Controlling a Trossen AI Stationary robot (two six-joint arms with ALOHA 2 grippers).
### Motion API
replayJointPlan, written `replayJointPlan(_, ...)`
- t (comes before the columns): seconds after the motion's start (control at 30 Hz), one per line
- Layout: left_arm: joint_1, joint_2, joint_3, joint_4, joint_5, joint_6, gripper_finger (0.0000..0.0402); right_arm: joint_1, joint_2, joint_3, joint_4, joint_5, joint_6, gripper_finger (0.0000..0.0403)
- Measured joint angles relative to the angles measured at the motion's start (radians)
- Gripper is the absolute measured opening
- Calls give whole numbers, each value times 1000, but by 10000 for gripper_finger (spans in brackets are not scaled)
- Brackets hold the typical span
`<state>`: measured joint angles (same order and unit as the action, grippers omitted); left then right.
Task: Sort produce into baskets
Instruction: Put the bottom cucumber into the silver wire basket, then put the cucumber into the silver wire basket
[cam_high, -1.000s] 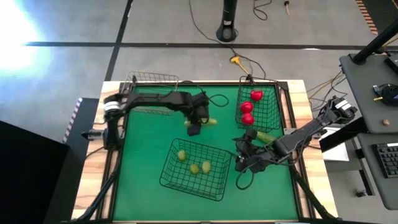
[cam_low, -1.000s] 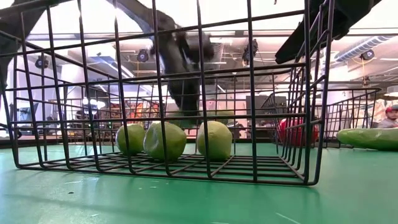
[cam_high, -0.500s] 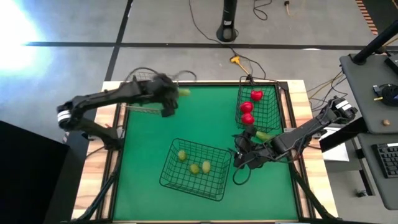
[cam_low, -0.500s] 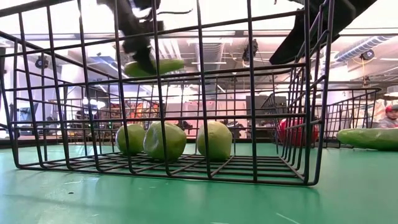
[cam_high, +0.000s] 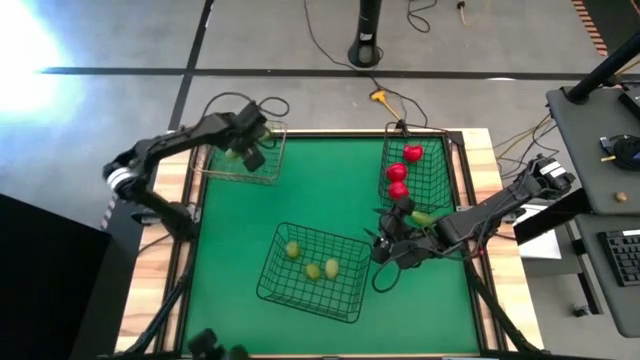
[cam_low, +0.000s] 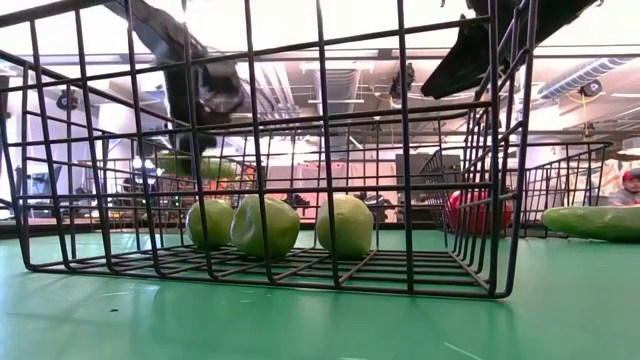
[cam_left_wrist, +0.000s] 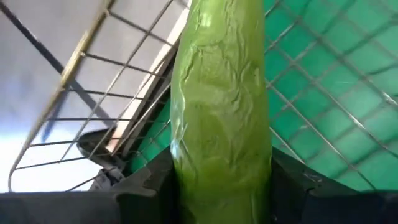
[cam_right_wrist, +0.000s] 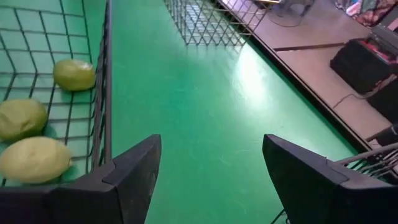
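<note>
My left gripper (cam_high: 244, 146) is shut on a green cucumber (cam_left_wrist: 221, 93) over the small far-left basket (cam_high: 262, 170), whose mesh shows below it in the left wrist view (cam_left_wrist: 323, 68). My right gripper (cam_high: 380, 247) is open and empty on the table's right half, between the large basket (cam_high: 345, 290) and the second cucumber (cam_high: 426, 218), which lies on the mat beside the right basket (cam_high: 432, 185). Three limes (cam_high: 312, 270) lie in the large basket. Three tomatoes (cam_high: 398, 173) lie in the right basket. My left gripper pinches the cucumber's two long sides (cam_left_wrist: 180, 168) between its two fingers (cam_left_wrist: 146, 186), which come from above and lie across it. The cucumber is lifted clear, about level, above the far-left basket's floor (cam_low: 190, 165).
The large basket's wire wall (cam_right_wrist: 106, 93) stands close beside my right gripper (cam_right_wrist: 211, 146). Bare green mat (cam_high: 330, 190) lies between the baskets. Cables (cam_high: 395, 282) trail by the right arm. The table's wooden rim (cam_high: 480, 160) borders the mat.
My left gripper has carried the cucumber from the table's middle toward the far left corner and then down over the far-left basket, staying shut on it. My right gripper has crept a little.
</note>
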<state>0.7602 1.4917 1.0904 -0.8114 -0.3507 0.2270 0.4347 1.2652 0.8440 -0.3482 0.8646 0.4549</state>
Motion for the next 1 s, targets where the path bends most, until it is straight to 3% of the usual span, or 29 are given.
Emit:
replayJointPlan(0.2, 69, 195, 141, -126, 114, 9, 149, -2, 0, 0, 18, -2, 4, 270)
replayJointPlan(0.33, 114, 289, 217, -233, 114, -20, 149, -2, 0, 0, 18, -4, 9, 274)
replayJointPlan(0.57, 146, 336, 170, -208, 115, -52, 152, -2, 0, 0, 14, -3, 1, 269)
replayJointPlan(0.83, 146, 329, 103, -191, 116, -76, 280, -1, 0, -1, 9, 0, -1, 257)
replayJointPlan(1.0, 143, 294, 119, -212, 123, -121, 318, -1, -21, 19, -80, 0, 45, 246)
